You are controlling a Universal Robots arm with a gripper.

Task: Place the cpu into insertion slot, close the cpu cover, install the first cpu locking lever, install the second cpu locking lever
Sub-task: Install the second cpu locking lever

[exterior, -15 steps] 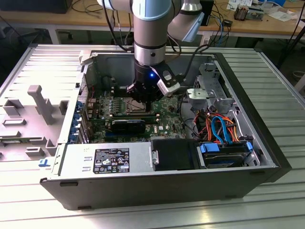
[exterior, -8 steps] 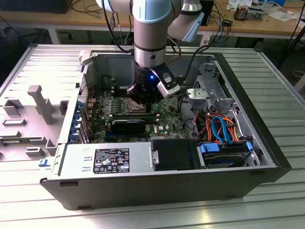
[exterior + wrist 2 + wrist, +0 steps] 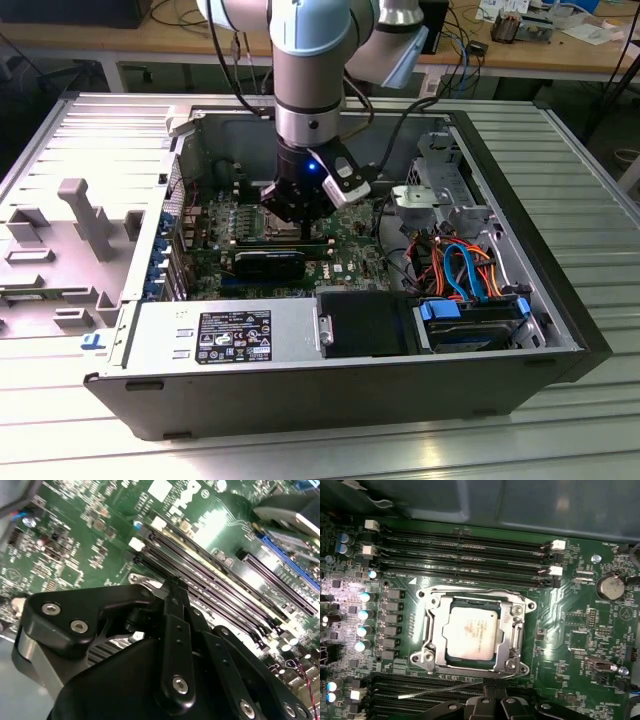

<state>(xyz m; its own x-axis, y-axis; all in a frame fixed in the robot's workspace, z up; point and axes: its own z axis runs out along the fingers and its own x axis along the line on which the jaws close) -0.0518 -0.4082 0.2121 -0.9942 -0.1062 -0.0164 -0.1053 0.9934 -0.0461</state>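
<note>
— Well, the cpu [image 3: 471, 631] is sitting flat in the insertion slot [image 3: 436, 630] already, and the cpu cover [image 3: 507, 630] is lying down over its edges.

— What's the gripper [image 3: 292, 212] doing?

— It's hovering low over the socket inside the computer case [image 3: 560, 300]. It's closed, but I can't tell whether it's holding anything.

— And the levers?

— A thin wire lever [image 3: 440, 690] is lying loose beside the socket. I'd say it's wanting a slow press down, then sideways under its hook.

— Textures?

— Brushed grey chip, shiny stamped frame, glossy green board [image 3: 570, 625], ribbed black memory slots [image 3: 465, 550].
</note>
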